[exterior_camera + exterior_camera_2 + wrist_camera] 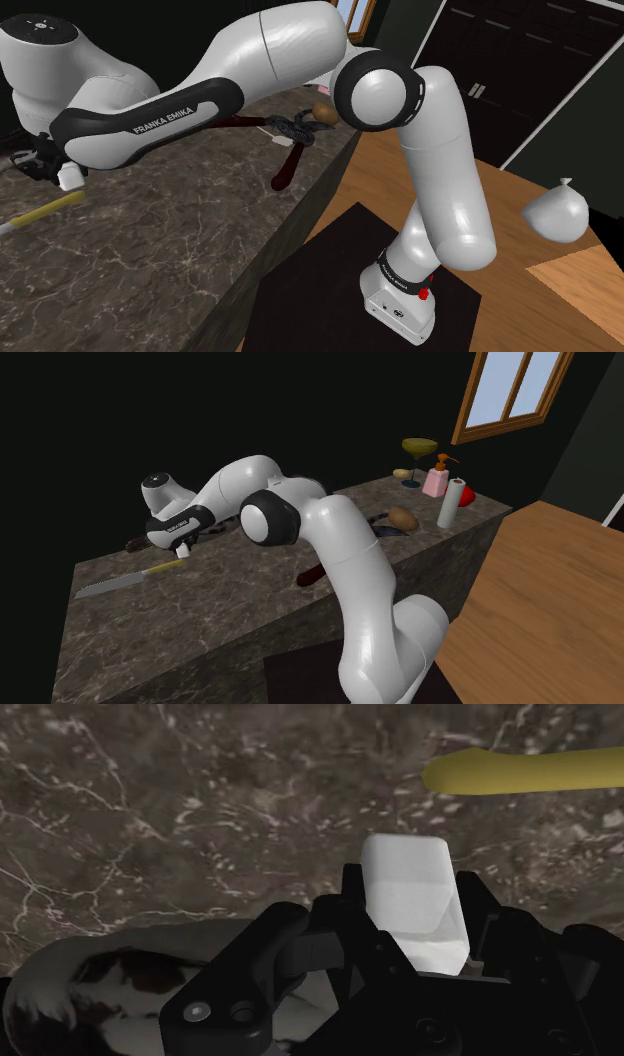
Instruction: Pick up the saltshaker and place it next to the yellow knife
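On a dark marbled counter, at the shoulder view's far left, a knife with a yellow handle lies flat, its pale blade running off the edge of the frame. Just above it in that view, the black gripper of the white Franka arm is clenched on a white saltshaker. The wrist view shows the block clasped between the two fingers, with the knife's yellow handle close beyond it. Whether the shaker rests on the counter or hangs just over it cannot be told. Further right, the arm stretches across the counter, passing over a tool with dark red handles and a small brown rounded object near the counter's edge. Right again, the arm's base stands on a black box set on a wooden floor, where a white knotted sack sits before dark panelled doors. The second exterior view shows the counter's far end, where an olive goblet, a pink dispenser bottle, a white upright cylinder and a red object are grouped beneath a wood-framed window.
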Robot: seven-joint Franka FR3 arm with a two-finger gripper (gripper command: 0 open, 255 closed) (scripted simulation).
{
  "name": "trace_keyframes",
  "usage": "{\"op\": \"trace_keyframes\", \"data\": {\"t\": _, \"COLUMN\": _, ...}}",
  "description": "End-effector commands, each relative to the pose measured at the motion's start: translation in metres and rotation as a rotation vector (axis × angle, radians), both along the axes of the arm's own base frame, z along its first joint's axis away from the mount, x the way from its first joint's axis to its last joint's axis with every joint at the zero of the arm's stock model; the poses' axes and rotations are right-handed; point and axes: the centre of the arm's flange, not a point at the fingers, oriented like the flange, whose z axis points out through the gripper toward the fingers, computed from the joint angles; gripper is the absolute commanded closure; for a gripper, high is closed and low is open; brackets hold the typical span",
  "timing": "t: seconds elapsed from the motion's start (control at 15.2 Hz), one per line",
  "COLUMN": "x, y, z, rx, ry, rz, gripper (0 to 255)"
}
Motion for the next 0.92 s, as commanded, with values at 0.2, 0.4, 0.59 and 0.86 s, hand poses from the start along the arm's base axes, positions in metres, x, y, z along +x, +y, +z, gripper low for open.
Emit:
{"op": "trace_keyframes", "data": {"t": 0.2, "x": 0.000, "y": 0.000, "z": 0.000, "rx": 0.000, "ry": 0.000, "rz": 0.000, "gripper": 0}}
{"op": "trace_keyframes", "data": {"t": 0.4, "x": 0.000, "y": 0.000, "z": 0.000, "rx": 0.000, "ry": 0.000, "rz": 0.000, "gripper": 0}}
{"op": "trace_keyframes", "data": {"t": 0.59, "x": -0.009, "y": -0.002, "z": 0.025, "rx": 0.000, "ry": 0.000, "rz": 0.000, "gripper": 0}}
{"op": "trace_keyframes", "data": {"t": 0.86, "x": -0.017, "y": -0.004, "z": 0.047, "rx": 0.000, "ry": 0.000, "rz": 0.000, "gripper": 0}}
